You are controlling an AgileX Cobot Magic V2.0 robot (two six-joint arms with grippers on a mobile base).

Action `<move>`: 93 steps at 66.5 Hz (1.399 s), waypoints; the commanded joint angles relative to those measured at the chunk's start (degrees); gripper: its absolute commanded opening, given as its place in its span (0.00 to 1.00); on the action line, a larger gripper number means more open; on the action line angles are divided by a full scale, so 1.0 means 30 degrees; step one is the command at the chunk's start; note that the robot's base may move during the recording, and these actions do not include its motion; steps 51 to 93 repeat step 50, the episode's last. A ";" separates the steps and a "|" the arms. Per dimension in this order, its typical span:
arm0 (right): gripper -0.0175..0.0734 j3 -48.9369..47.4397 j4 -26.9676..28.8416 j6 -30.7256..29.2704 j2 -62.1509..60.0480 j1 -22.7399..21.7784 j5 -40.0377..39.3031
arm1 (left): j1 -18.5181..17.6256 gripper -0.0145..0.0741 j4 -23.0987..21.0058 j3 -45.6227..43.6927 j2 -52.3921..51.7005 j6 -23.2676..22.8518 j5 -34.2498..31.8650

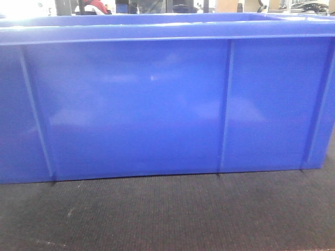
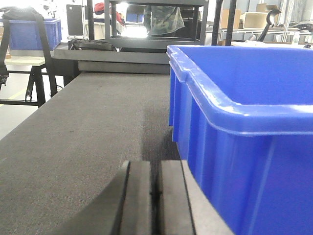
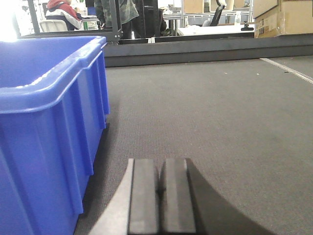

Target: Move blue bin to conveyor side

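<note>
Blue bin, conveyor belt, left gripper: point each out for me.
blue bin [image 1: 157,104], front view, side wall.
conveyor belt [image 2: 73,132], left wrist view, bare belt surface.
left gripper [image 2: 156,196], left wrist view, seam between closed fingers.

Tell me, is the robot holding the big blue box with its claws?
No. The left gripper and the right gripper are both shut with nothing between them, beside the blue bin, which sits on the grey belt.

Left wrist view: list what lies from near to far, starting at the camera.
Left gripper, its pads pressed together → blue bin on the right → open stretch of grey conveyor belt → dark metal frame across the far end of the belt → person in camouflage clothing behind it.
</note>
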 commanded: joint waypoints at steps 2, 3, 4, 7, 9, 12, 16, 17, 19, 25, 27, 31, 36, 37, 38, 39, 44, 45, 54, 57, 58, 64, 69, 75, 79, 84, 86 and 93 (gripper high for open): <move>0.09 0.0009 0.0037 -0.0217 -0.0117 -0.0087 -0.0342 | 0.0048 0.15 -0.0104 -0.0037 -0.0103 0.0040 -0.0343; 0.09 0.0009 0.0037 -0.0217 -0.0117 -0.0087 -0.0342 | 0.0048 0.15 -0.0104 -0.0037 -0.0103 0.0040 -0.0343; 0.09 0.0009 0.0037 -0.0217 -0.0117 -0.0087 -0.0342 | 0.0048 0.15 -0.0104 -0.0037 -0.0103 0.0040 -0.0343; 0.09 0.0009 0.0037 -0.0217 -0.0117 -0.0087 -0.0342 | 0.0048 0.15 -0.0104 -0.0037 -0.0103 0.0040 -0.0343; 0.09 0.0009 0.0037 -0.0217 -0.0117 -0.0087 -0.0342 | 0.0048 0.15 -0.0104 -0.0037 -0.0103 0.0040 -0.0343; 0.09 0.0009 0.0037 -0.0217 -0.0117 -0.0087 -0.0342 | 0.0048 0.15 -0.0104 -0.0037 -0.0103 0.0040 -0.0343; 0.09 0.0009 0.0037 -0.0217 -0.0117 -0.0087 -0.0342 | 0.0048 0.15 -0.0104 -0.0037 -0.0103 0.0040 -0.0343; 0.09 0.0009 0.0037 -0.0217 -0.0117 -0.0087 -0.0342 | 0.0048 0.15 -0.0104 -0.0037 -0.0103 0.0040 -0.0343; 0.09 0.0009 0.0037 -0.0217 -0.0117 -0.0087 -0.0342 | 0.0048 0.15 -0.0104 -0.0037 -0.0103 0.0040 -0.0343; 0.09 0.0009 0.0037 -0.0217 -0.0117 -0.0087 -0.0342 | 0.0048 0.15 -0.0104 -0.0037 -0.0103 0.0040 -0.0343; 0.09 0.0009 0.0037 -0.0217 -0.0117 -0.0087 -0.0342 | 0.0048 0.15 -0.0104 -0.0037 -0.0103 0.0040 -0.0343; 0.09 0.0009 0.0037 -0.0217 -0.0117 -0.0087 -0.0342 | 0.0048 0.15 -0.0104 -0.0037 -0.0103 0.0040 -0.0343; 0.09 0.0009 0.0037 -0.0217 -0.0117 -0.0087 -0.0342 | 0.0048 0.15 -0.0104 -0.0037 -0.0103 0.0040 -0.0343; 0.09 0.0009 0.0037 -0.0217 -0.0117 -0.0087 -0.0342 | 0.0048 0.15 -0.0104 -0.0037 -0.0103 0.0040 -0.0343; 0.09 0.0009 0.0037 -0.0217 -0.0117 -0.0087 -0.0342 | 0.0048 0.15 -0.0104 -0.0037 -0.0103 0.0040 -0.0343; 0.09 0.0009 0.0037 -0.0217 -0.0117 -0.0087 -0.0342 | 0.0048 0.15 -0.0104 -0.0037 -0.0103 0.0040 -0.0343; 0.09 0.0009 0.0037 -0.0217 -0.0117 -0.0087 -0.0342 | 0.0048 0.15 -0.0104 -0.0037 -0.0103 0.0040 -0.0343; 0.09 0.0009 0.0037 -0.0217 -0.0117 -0.0087 -0.0342 | 0.0048 0.15 -0.0104 -0.0037 -0.0103 0.0040 -0.0343; 0.09 0.0009 0.0037 -0.0217 -0.0117 -0.0087 -0.0342 | 0.0048 0.15 -0.0104 -0.0037 -0.0103 0.0040 -0.0343; 0.09 0.0009 0.0037 -0.0217 -0.0117 -0.0087 -0.0342 | 0.0048 0.15 -0.0104 -0.0037 -0.0103 0.0040 -0.0343; 0.09 0.0009 0.0037 -0.0217 -0.0117 -0.0087 -0.0342 | 0.0048 0.15 -0.0104 -0.0037 -0.0103 0.0040 -0.0343; 0.09 0.0009 0.0037 -0.0217 -0.0117 -0.0087 -0.0342 | 0.0048 0.15 -0.0104 -0.0037 -0.0103 0.0040 -0.0343; 0.09 0.0009 0.0037 -0.0217 -0.0117 -0.0087 -0.0342 | 0.0048 0.15 -0.0104 -0.0037 -0.0103 0.0040 -0.0343; 0.09 0.0009 0.0037 -0.0217 -0.0117 -0.0087 -0.0342 | 0.0048 0.15 -0.0104 -0.0037 -0.0103 0.0040 -0.0343; 0.09 0.0009 0.0037 -0.0217 -0.0117 -0.0087 -0.0342 | 0.0048 0.15 -0.0104 -0.0037 -0.0103 0.0040 -0.0343; 0.09 0.0009 0.0037 -0.0217 -0.0117 -0.0087 -0.0342 | 0.0048 0.15 -0.0104 -0.0037 -0.0103 0.0040 -0.0343; 0.09 0.0009 0.0037 -0.0217 -0.0117 -0.0087 -0.0342 | 0.0048 0.15 -0.0104 -0.0037 -0.0103 0.0040 -0.0343; 0.09 0.0009 0.0037 -0.0217 -0.0117 -0.0087 -0.0342 | 0.0048 0.15 -0.0104 -0.0037 -0.0103 0.0040 -0.0343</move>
